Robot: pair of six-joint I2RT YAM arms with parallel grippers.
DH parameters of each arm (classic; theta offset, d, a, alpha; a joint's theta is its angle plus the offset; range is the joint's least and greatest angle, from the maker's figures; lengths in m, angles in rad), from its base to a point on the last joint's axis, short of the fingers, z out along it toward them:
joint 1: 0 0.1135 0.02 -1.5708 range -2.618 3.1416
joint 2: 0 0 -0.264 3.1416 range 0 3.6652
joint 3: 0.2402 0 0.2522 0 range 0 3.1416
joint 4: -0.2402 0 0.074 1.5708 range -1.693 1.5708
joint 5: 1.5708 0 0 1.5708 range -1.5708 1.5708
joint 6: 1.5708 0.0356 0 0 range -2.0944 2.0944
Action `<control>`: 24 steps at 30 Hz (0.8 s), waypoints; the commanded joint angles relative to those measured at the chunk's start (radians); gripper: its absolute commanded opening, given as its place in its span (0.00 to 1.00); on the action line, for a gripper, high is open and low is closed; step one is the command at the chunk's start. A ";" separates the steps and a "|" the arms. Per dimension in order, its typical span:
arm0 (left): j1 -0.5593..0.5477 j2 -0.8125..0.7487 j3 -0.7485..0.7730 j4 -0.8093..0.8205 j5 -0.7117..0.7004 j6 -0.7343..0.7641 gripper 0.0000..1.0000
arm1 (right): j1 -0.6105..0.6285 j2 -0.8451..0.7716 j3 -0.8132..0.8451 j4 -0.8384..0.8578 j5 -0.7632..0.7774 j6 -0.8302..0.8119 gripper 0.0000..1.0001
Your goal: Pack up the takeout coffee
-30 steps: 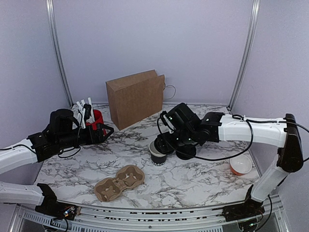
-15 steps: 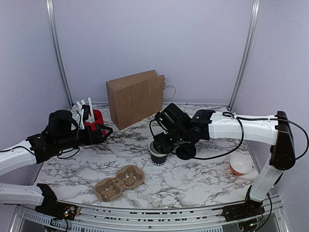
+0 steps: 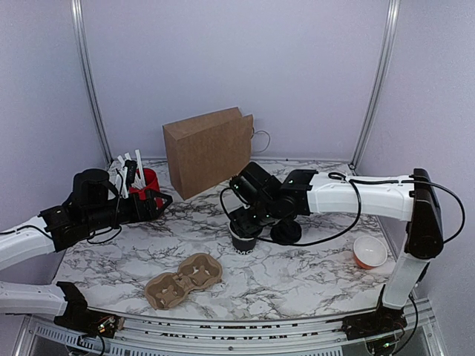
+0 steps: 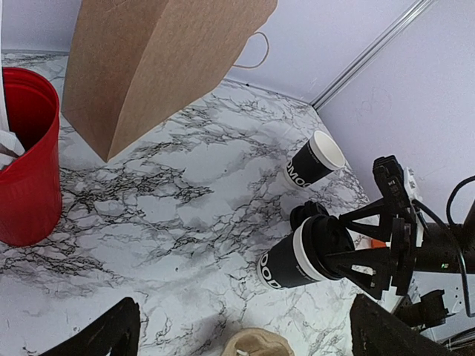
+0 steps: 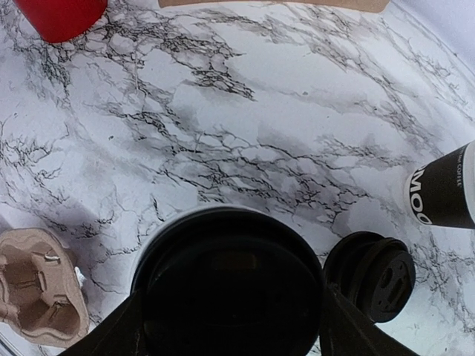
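Observation:
The takeout coffee cup [image 3: 243, 239] stands mid-table, black with white print. My right gripper [image 3: 249, 216] is right above it, shut on a black round lid [image 5: 230, 285] that sits over the cup's white rim. The left wrist view shows the cup [image 4: 286, 263] with the fingers on either side of the lid at its top. A second black lid [image 3: 286, 232] lies just right of the cup. A matching open cup with a white interior [image 4: 312, 159] stands behind. My left gripper [image 3: 152, 202] is open and empty next to the red cup.
A brown paper bag [image 3: 208, 150] stands at the back centre. A red cup of white sticks [image 3: 145, 184] is at the back left. A cardboard cup carrier [image 3: 183, 279] lies near the front. An orange bowl [image 3: 369, 252] sits at the right.
My right gripper has moved a little left with the lid and now sits squarely over the cup. The orange bowl has not moved. The left arm has barely moved.

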 commanded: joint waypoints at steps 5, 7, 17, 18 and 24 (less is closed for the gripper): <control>-0.005 -0.018 -0.013 0.015 -0.011 0.013 0.99 | 0.010 0.020 0.057 -0.027 0.022 -0.010 0.74; -0.005 -0.017 -0.014 0.015 -0.011 0.014 0.99 | 0.012 0.021 0.068 -0.033 0.028 -0.015 0.74; -0.005 -0.016 -0.015 0.015 -0.011 0.018 0.99 | 0.013 0.050 0.088 -0.045 0.035 -0.023 0.75; -0.005 -0.016 -0.015 0.015 -0.011 0.018 0.99 | 0.013 0.052 0.088 -0.047 0.033 -0.022 0.75; -0.005 -0.012 -0.013 0.015 -0.011 0.019 0.99 | 0.017 0.055 0.085 -0.051 0.023 -0.025 0.75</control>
